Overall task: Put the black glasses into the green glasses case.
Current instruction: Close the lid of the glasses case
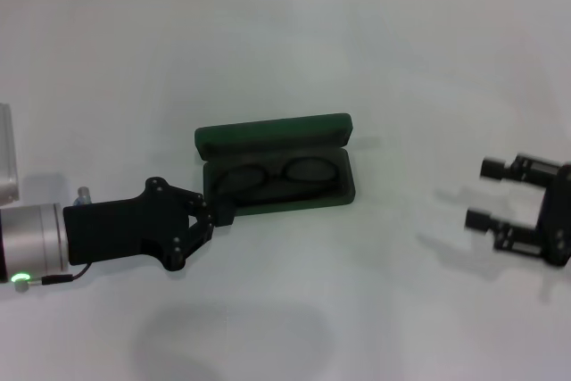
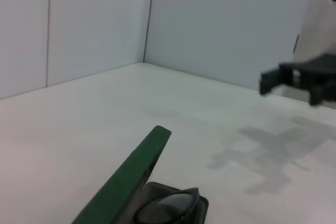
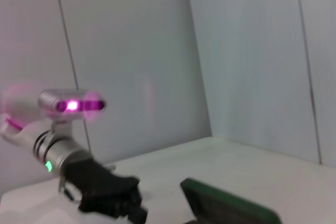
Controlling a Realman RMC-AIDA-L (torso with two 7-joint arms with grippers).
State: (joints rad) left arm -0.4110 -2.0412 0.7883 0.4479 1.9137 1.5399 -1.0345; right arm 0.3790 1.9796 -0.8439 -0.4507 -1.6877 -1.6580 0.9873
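The green glasses case (image 1: 272, 136) lies open in the middle of the white table, its lid standing up at the far side. The black glasses (image 1: 277, 176) lie inside its tray, lenses side by side. My left gripper (image 1: 221, 212) is shut, its tip at the case's left end, with nothing seen between its fingers. The left wrist view shows the lid's edge (image 2: 131, 174) and one lens (image 2: 168, 205) close below. My right gripper (image 1: 486, 192) hovers open far to the right of the case, holding nothing.
The white table (image 1: 357, 310) spreads all round the case, with a pale wall behind it. My left arm's grey wrist camera shows at the left edge. The right wrist view shows my left arm (image 3: 107, 192) and the case lid (image 3: 226, 208).
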